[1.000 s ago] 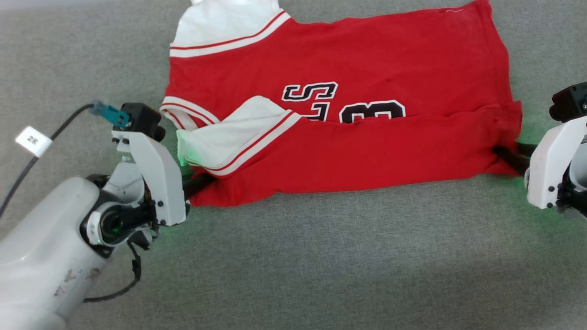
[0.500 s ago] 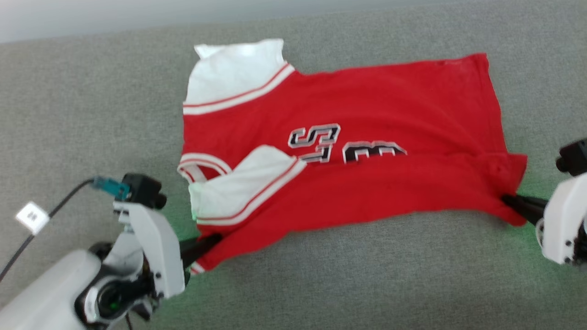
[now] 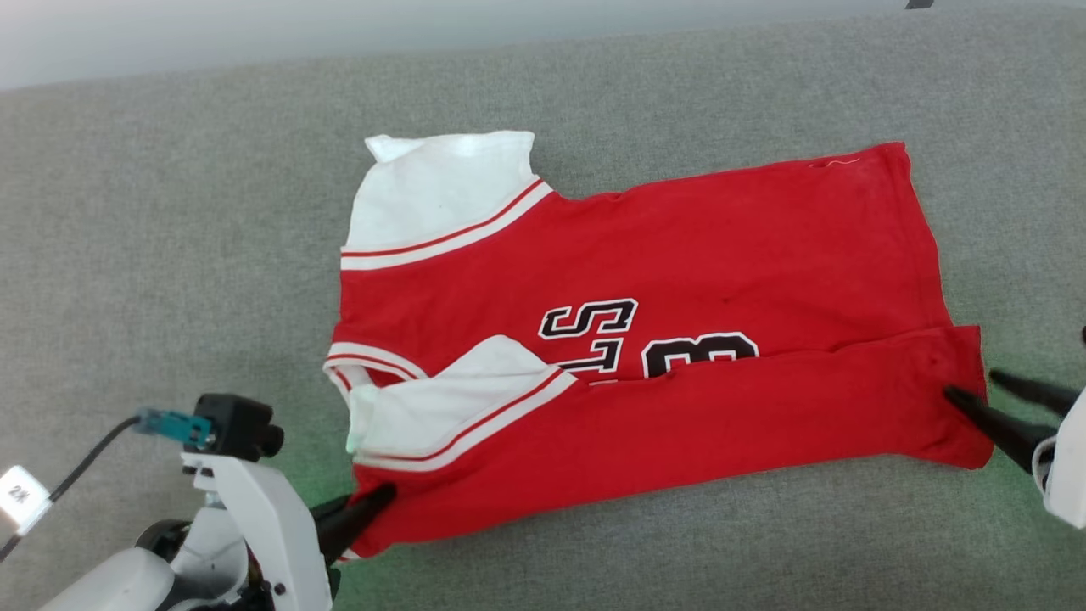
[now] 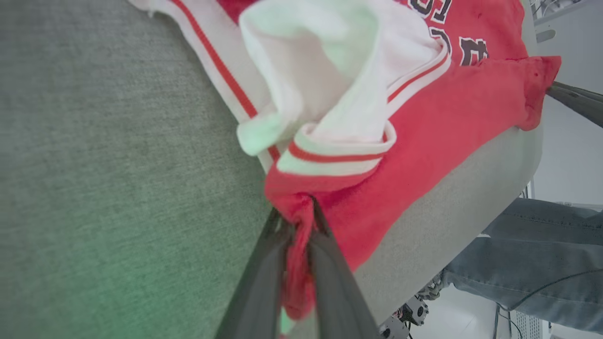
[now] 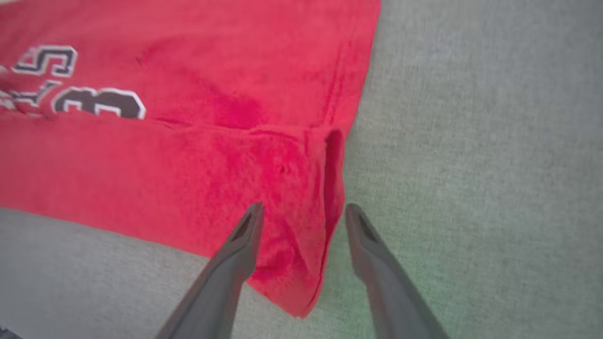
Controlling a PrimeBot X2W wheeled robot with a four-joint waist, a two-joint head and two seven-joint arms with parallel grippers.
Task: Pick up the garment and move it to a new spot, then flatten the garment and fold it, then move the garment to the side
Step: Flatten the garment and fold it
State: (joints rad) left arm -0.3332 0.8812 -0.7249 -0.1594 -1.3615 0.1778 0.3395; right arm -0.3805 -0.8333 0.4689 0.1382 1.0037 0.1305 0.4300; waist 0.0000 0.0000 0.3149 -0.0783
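Observation:
The garment (image 3: 679, 255), a red shirt with white sleeves and black lettering, lies on the grey cloth surface with its near long edge folded up over the print. My left gripper (image 3: 382, 496) is starting to open at the garment's near left corner; in the left wrist view the red cloth (image 4: 301, 221) is bunched between the two dark fingers (image 4: 264, 282). At the right, my right gripper (image 3: 976, 386) stands open at the garment's near right corner. In the right wrist view its fingers (image 5: 240, 235) straddle the loose red corner (image 5: 301, 263) without pinching it.
The grey cloth surface (image 3: 679, 552) spreads all around the garment. A cable with a white tag (image 3: 21, 496) runs off my left wrist. A person's leg in jeans (image 4: 532, 254) stands beyond the surface's edge in the left wrist view.
The garment has been pulled toward me, so it sits lower in the picture. My right gripper has opened and let go of the right corner. The left gripper is starting to open too.

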